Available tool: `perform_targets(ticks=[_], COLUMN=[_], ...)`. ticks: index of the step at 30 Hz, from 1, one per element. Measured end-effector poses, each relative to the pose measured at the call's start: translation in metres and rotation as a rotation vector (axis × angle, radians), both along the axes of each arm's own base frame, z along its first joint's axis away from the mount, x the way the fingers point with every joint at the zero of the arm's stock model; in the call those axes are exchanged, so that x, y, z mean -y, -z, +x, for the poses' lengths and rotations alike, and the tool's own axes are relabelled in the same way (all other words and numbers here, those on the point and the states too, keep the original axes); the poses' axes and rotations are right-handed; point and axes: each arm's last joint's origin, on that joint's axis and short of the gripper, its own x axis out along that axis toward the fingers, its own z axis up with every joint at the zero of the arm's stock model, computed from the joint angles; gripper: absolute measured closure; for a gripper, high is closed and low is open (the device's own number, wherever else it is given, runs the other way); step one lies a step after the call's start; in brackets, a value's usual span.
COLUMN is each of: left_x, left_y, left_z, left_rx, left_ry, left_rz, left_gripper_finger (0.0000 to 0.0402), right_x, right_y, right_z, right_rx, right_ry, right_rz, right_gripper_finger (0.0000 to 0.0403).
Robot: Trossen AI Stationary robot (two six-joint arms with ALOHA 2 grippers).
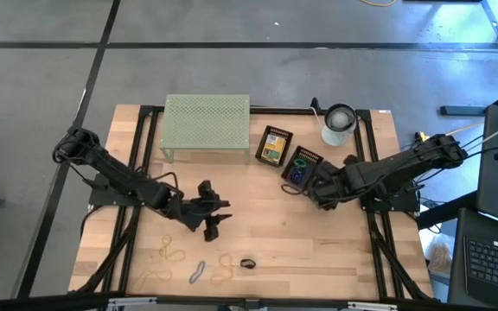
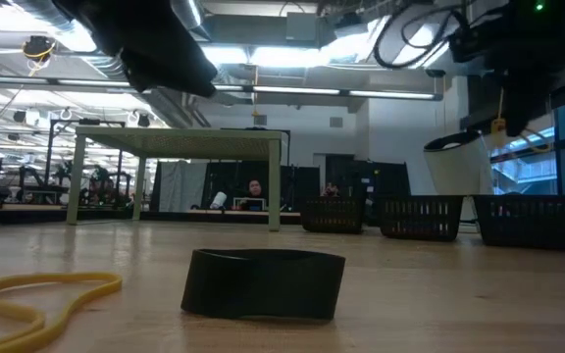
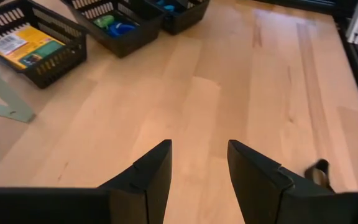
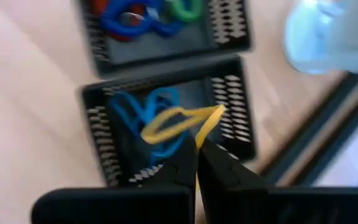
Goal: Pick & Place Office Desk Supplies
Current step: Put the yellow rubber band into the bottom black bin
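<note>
Pale smooth wood table (image 1: 318, 242), perforated black plastic baskets (image 3: 39, 46), matt rubber bands (image 2: 27, 299).

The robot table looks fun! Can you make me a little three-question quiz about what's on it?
1. True or false: the right hand is pinching a yellow rubber band.
2. What lies in the black mesh basket under that band? A) blue rubber bands B) scissors C) coins
3. Fill in: the left hand hangs over the bare wooden table with its fingers ____.

Key: 1 true. 2 A, blue rubber bands. 3 open.
</note>
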Motion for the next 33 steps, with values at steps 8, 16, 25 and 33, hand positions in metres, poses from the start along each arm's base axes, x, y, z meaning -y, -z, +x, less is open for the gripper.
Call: perform_targets(ticks=[8,16,25,33], left_x=[0.01,0.015,0.019,0.02], left_y=[0.0,0.001,0.006,0.015], left_z=[-0.005,-0.007,-0.01,-0.02], left_rx=[-0.001,-0.015,-0.141,-0.315], left_ry=[0.04,0.083,0.278,0.368], left_rz=[0.001,-0.015,-0.186,-0.263], left_gripper_finger=[0.025,0.0237,0.0224,0.0224], right_x=[0.007,0.014,0.013,0.01], right_y=[0.007,0.031,0.031,0.034], right_z=[-0.006,-0.017,-0.016,-0.009], right_rx=[-0.05,-0.099,-0.092,-0.052], right_ry=[0.064,0.158,0.162,0.112], right_rz=[-0.031,-0.075,-0.059,0.011], right_gripper_finger=[0.0398,0.0374,0.0263,0.0158])
